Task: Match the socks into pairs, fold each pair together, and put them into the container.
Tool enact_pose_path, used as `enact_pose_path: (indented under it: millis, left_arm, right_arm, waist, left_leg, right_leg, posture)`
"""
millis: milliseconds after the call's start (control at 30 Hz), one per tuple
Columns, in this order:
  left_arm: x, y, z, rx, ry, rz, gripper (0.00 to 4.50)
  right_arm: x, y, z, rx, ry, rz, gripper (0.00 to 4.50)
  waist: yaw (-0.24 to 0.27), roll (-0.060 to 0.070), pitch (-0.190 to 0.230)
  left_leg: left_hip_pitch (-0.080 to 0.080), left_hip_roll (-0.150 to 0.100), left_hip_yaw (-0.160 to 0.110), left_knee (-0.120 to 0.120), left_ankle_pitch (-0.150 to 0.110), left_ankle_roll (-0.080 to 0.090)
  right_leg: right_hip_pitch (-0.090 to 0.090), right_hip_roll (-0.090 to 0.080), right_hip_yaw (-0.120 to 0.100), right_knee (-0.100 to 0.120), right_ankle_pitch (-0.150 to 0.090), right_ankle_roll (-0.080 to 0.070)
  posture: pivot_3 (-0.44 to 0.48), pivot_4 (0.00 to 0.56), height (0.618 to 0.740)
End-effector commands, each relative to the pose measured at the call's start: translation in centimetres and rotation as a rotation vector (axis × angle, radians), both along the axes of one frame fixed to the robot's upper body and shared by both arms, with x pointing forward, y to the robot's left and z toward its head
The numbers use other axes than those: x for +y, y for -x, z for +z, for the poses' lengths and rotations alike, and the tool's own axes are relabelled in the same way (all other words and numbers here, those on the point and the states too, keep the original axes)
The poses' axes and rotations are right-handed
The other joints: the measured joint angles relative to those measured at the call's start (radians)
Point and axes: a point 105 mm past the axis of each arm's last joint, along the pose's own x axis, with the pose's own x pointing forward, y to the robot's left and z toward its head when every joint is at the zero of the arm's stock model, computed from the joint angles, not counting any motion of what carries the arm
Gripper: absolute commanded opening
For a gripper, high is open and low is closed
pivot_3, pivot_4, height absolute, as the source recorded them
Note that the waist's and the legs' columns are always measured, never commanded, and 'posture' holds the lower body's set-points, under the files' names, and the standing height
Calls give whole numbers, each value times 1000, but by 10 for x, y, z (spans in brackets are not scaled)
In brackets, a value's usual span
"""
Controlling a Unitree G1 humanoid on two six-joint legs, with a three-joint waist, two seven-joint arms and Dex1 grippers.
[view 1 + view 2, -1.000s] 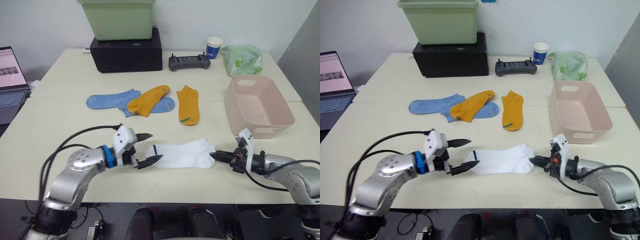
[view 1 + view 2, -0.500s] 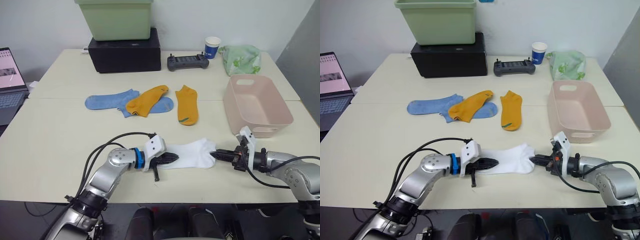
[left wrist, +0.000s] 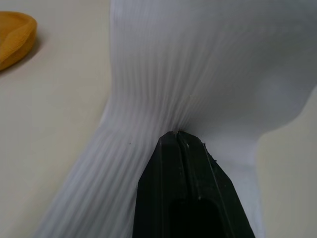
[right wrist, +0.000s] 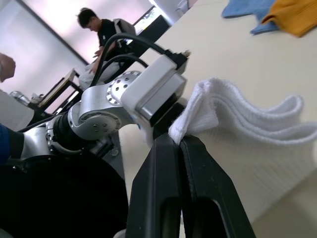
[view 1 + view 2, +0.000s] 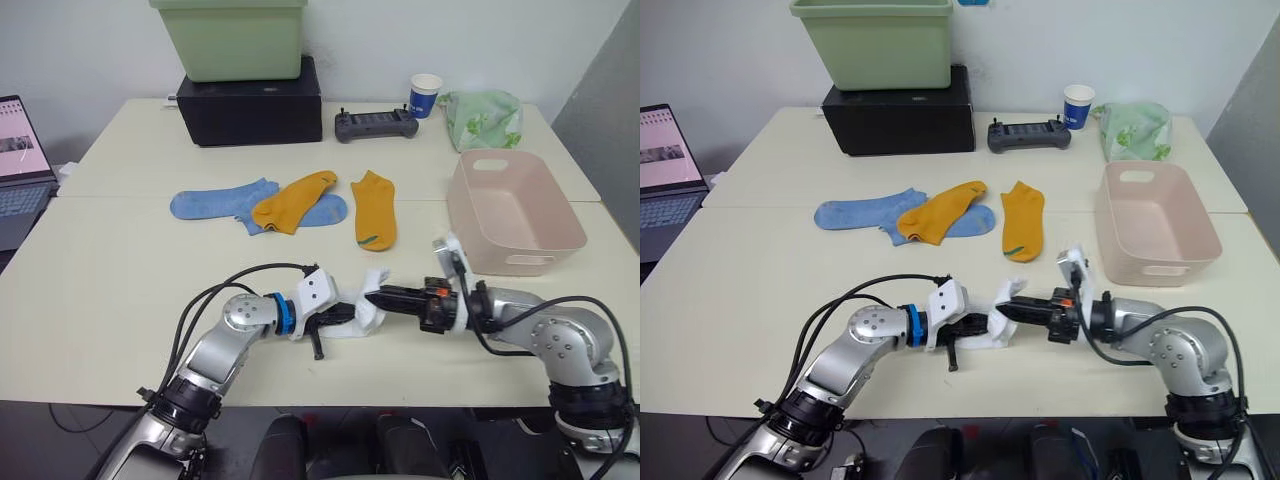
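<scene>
The white socks lie doubled over near the table's front edge, and their layers show in the right wrist view. My left gripper is shut on their middle. My right gripper is shut on one end and holds it up over the left gripper's fingertips. Two blue socks and two mustard-orange socks lie mid-table, one orange sock across a blue one. The pink container stands to the right with nothing in it.
At the back stand a green bin on a black box, a black controller, a paper cup and a green bag. A laptop sits at the left edge. A person shows in the right wrist view.
My left gripper reached in and shut on the white socks' middle. My right gripper then carried one end leftwards over it, doubling the socks.
</scene>
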Motion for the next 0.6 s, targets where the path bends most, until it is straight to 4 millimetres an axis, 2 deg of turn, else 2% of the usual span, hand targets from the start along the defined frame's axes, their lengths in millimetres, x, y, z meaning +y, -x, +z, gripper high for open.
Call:
enact_pose_path:
  millis: [33, 200, 300, 500, 600]
  left_arm:
    - [22, 2, 9, 35, 4, 44, 29]
    - [63, 13, 35, 56, -5, 101, 29]
    - [86, 11, 49, 41, 12, 183, 29]
    - [103, 4, 59, 15, 35, 273, 29]
    - [98, 2, 64, -4, 59, 268, 0]
  right_arm:
    - [11, -4, 6, -29, -19, 19, 0]
    - [24, -12, 3, -41, -17, 39, 0]
    - [39, -17, -3, -52, 7, 63, 0]
    - [63, -20, -18, -99, 78, 137, 0]
    - [66, -22, -15, -105, 61, 147, 720]
  waist:
    - [-3, 0, 0]
    - [-7, 0, 0]
    - [-9, 0, 0]
    - [-1, 0, 0]
    - [1, 0, 1]
  left_leg:
    - [0, 0, 0, 0, 0, 0]
    - [0, 2, -1, -1, 0, 0]
    - [0, 2, -1, -1, 0, 0]
    - [-1, 2, 0, -1, 0, 0]
    - [-1, 2, 0, 0, 0, 0]
  right_leg:
    - [0, 0, 0, 0, 0, 0]
    - [-2, 0, 0, 1, 0, 0]
    - [-2, 0, 0, 1, 0, 0]
    - [-2, 0, -1, 0, 0, 0]
    - [-2, -2, -1, 0, 0, 0]
  posture:
    - [0, 150, 740]
    - [0, 150, 740]
    - [0, 150, 740]
    - [0, 150, 740]
    - [0, 150, 740]
